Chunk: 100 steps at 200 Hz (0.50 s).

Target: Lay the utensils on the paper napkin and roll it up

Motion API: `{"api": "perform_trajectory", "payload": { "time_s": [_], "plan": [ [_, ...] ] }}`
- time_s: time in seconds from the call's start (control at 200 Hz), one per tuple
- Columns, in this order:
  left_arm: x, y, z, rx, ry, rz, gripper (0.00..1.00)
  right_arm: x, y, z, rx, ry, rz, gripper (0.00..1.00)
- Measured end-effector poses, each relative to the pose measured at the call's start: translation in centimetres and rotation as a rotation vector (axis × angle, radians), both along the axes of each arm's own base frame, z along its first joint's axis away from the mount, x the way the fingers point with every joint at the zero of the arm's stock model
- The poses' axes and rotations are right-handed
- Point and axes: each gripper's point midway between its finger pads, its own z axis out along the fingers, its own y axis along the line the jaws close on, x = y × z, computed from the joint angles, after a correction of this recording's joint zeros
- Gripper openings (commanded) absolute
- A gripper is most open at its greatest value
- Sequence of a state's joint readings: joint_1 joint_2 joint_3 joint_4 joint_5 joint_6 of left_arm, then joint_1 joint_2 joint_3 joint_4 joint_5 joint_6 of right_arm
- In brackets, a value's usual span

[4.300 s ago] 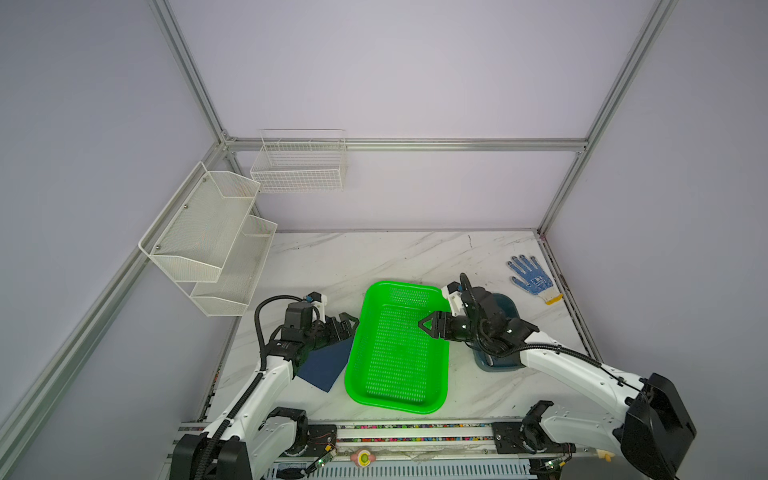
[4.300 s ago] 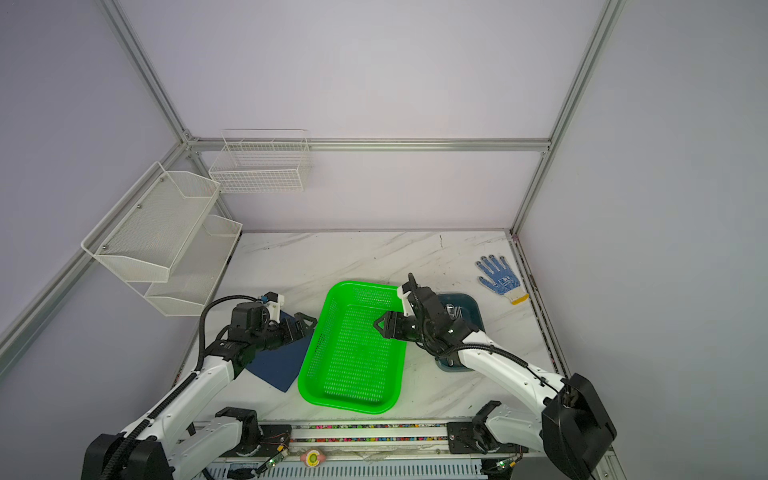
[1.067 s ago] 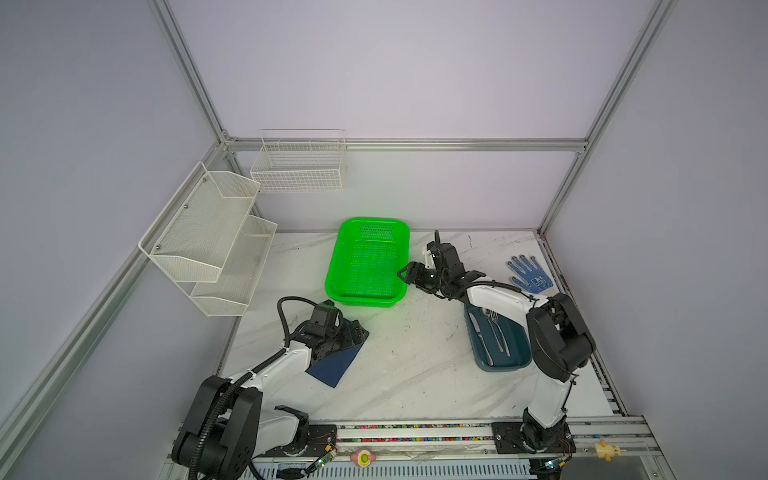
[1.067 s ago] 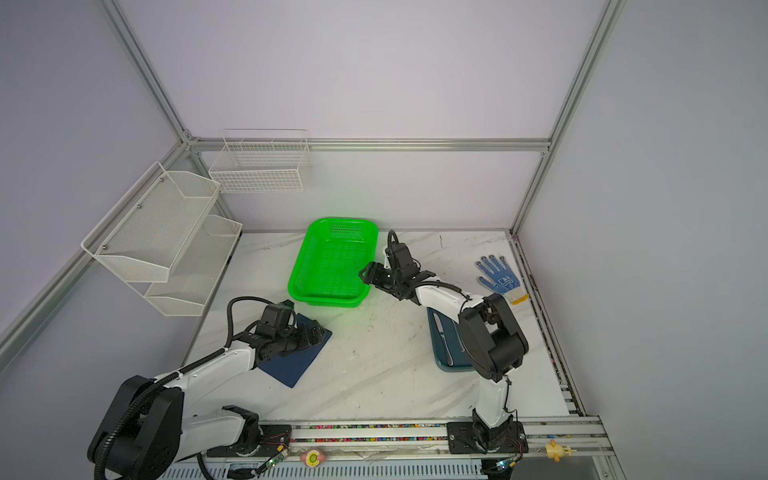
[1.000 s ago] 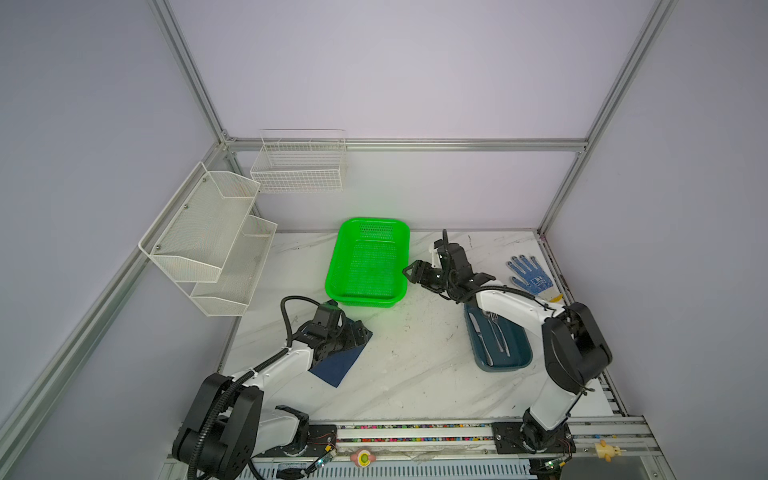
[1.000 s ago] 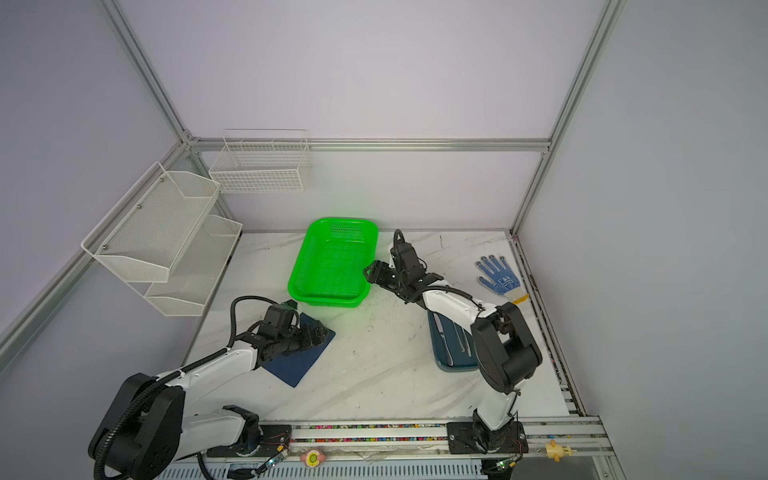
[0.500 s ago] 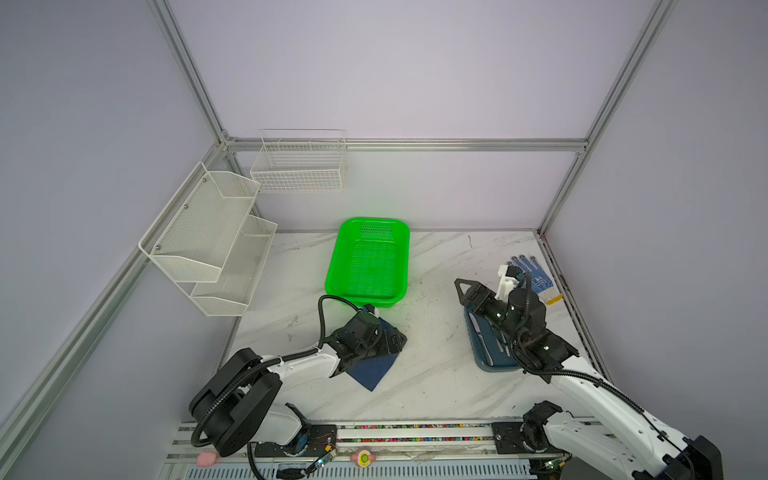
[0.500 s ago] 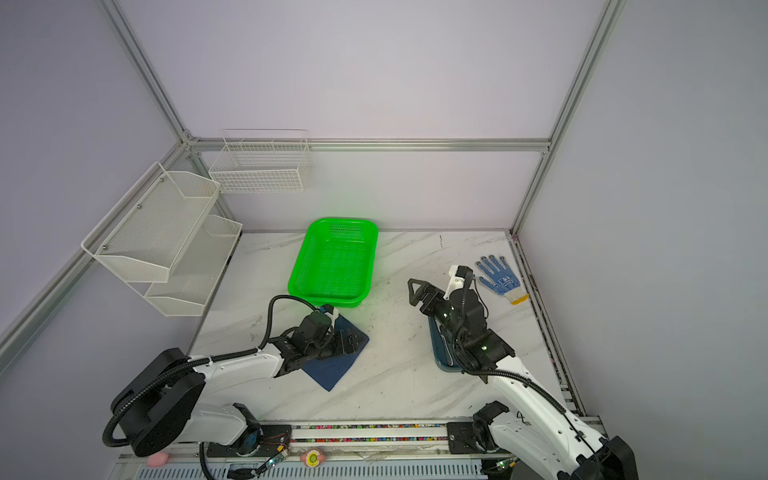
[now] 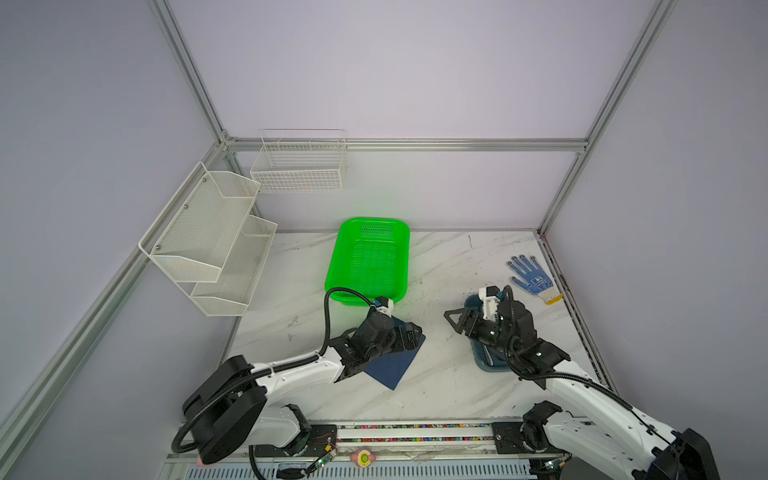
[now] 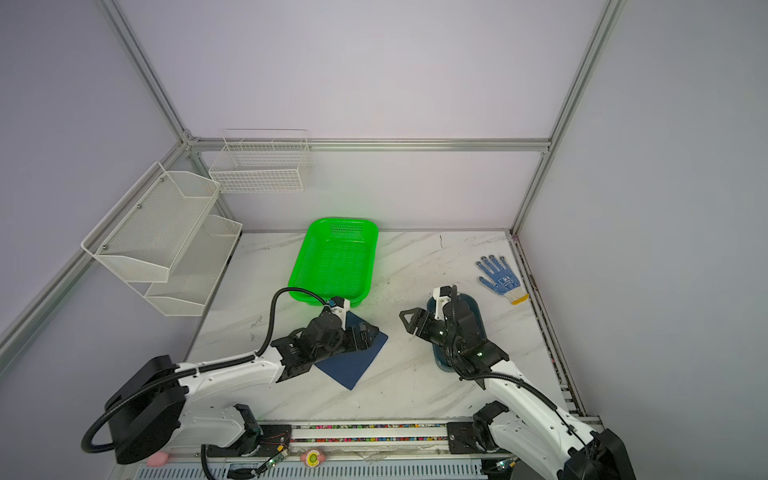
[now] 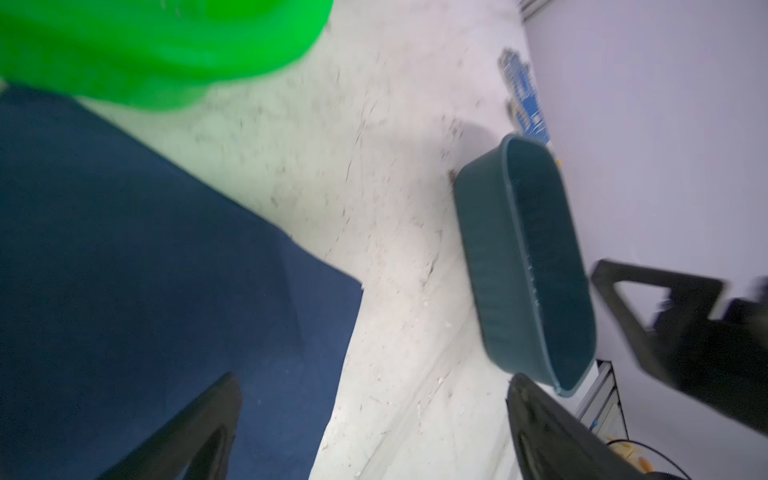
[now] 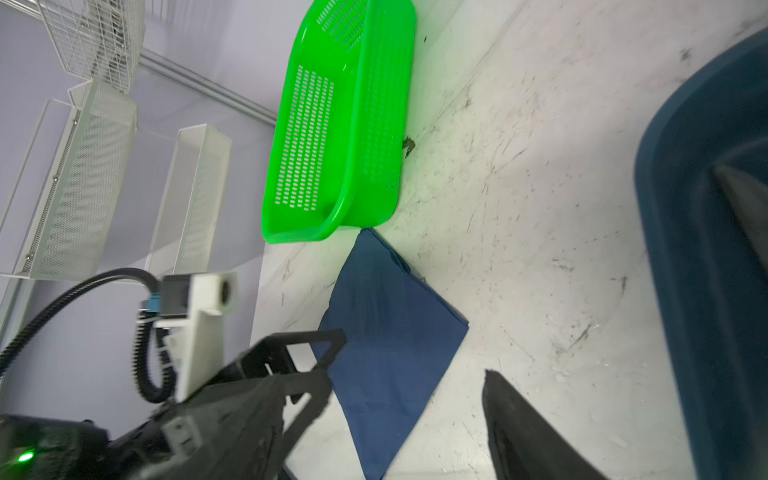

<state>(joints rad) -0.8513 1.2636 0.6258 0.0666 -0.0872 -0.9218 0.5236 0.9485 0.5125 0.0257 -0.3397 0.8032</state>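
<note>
- A white marbled bench (image 9: 453, 266) is enclosed by pale lilac walls and aluminium framing; a two-tier white mesh rack (image 9: 208, 241) and a white wire basket (image 9: 299, 166) are mounted on the walls at the far left.
- A bright green perforated basket (image 9: 368, 259) is set at the back of the bench, near the middle.
- The dark navy paper napkin (image 9: 395, 365) is laid flat on the bench as a diamond, in front of the green basket; in the right wrist view its far corner is seen just beside the basket's near rim.
- The left hand (image 9: 415, 334) is held low over the napkin's right part; its fingers are spread wide with nothing between them; whether the paper is touched cannot be told.
- A dark teal plastic tray (image 10: 473, 306) is placed on the right of the bench, well apart from the napkin; it is largely covered by the right arm in both top views.
- The right hand (image 9: 461, 326) is held over the tray's left rim, pointed towards the napkin; its fingers are spread and nothing is pinched.
- One metal utensil can be partly made out in the tray in the top left view; the rest of the tray's inside is hidden, dark or blurred.
- A blue-dotted white work glove (image 9: 532, 280) is laid flat at the far right, beyond the tray.
</note>
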Motion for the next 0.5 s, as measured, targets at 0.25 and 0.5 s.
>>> {"api": "perform_trajectory", "payload": {
  "time_s": [0.25,0.5],
  "plan": [
    [-0.5,8.2,2.7,0.115,-0.153,0.175,0.96,-2.6,7.7,-4.3,-0.067,0.113,0.226,0.55],
    [-0.5,11.8,1.3,0.194,-0.114,0.182,1.0,-1.8,12.6,-7.9,-0.092,0.145,0.254,0.44]
  ]
}}
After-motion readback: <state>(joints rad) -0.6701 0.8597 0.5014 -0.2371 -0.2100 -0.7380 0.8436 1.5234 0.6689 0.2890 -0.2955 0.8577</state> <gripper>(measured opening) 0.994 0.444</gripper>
